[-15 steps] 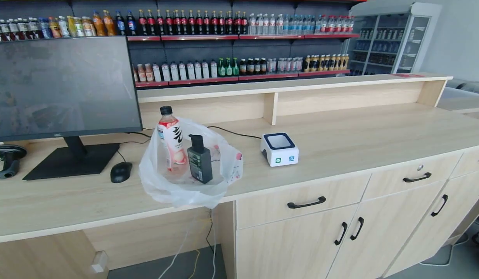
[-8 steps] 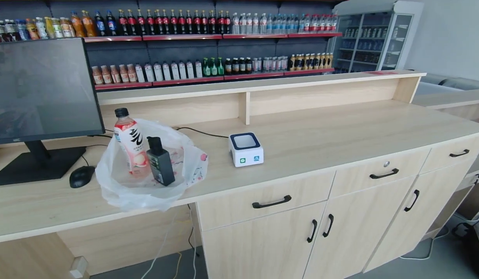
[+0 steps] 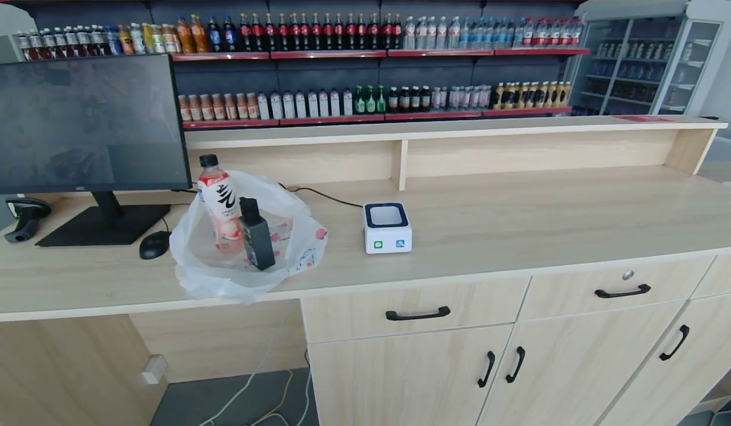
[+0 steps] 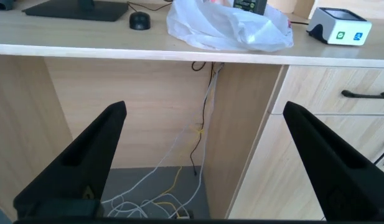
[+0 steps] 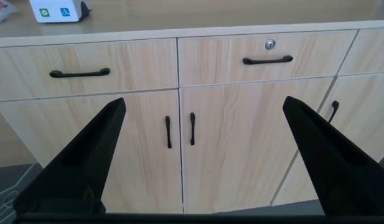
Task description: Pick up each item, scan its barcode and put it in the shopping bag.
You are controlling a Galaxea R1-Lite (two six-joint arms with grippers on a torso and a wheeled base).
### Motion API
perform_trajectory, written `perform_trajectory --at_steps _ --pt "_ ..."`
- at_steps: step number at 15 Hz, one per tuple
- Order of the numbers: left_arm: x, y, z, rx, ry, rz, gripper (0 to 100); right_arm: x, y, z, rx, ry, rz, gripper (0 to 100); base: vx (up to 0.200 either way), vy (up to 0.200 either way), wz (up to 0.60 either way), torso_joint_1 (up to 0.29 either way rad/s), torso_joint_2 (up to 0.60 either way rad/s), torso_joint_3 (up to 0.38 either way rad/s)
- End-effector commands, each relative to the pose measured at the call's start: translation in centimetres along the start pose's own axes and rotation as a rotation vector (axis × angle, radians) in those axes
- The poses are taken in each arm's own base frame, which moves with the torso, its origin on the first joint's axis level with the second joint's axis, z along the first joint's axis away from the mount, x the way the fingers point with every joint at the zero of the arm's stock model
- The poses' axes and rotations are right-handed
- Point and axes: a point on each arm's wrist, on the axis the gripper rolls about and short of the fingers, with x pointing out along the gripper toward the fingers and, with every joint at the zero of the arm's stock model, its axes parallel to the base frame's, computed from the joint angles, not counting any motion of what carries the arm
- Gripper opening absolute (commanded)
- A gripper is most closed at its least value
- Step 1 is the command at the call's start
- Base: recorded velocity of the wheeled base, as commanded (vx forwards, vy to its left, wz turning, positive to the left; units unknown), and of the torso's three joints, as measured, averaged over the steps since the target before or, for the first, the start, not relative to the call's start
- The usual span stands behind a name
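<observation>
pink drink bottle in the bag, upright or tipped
Upright: the pink bottle stands cap-up inside the shopping bag, beside the dark bottle.

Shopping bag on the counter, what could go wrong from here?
The bag sags over the counter edge; a nudge might pull it off. The tall bottle stands upright in loose plastic and could topple. Cables hang below, before the open left gripper, and may snag.

On the bench (image 3: 519, 219), the shopping bag (image 3: 214, 283) sits near the front edge with a tall bottle (image 3: 219, 201) and a shorter bottle (image 3: 257, 241) upright in it, the shorter just right of and before the tall one, while the scanner (image 3: 387, 228) stands to the bag's right, the mouse (image 3: 154, 244) just to its left and the monitor (image 3: 87, 124) behind the mouse.
</observation>
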Motion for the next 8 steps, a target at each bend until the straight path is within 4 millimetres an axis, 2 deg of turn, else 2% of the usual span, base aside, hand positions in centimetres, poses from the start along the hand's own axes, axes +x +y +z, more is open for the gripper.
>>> perform_trajectory --at_steps 1,8 --pt "0.00 0.00 0.00 -0.001 -0.001 0.000 100 0.00 0.00 -0.01 0.000 0.001 0.000 100 0.000 0.000 0.00 0.000 0.00 0.000" --pt "0.00 0.00 0.00 -0.001 -0.001 0.000 100 0.00 0.00 -0.01 0.000 0.001 0.000 100 0.000 0.000 0.00 0.000 0.00 0.000"
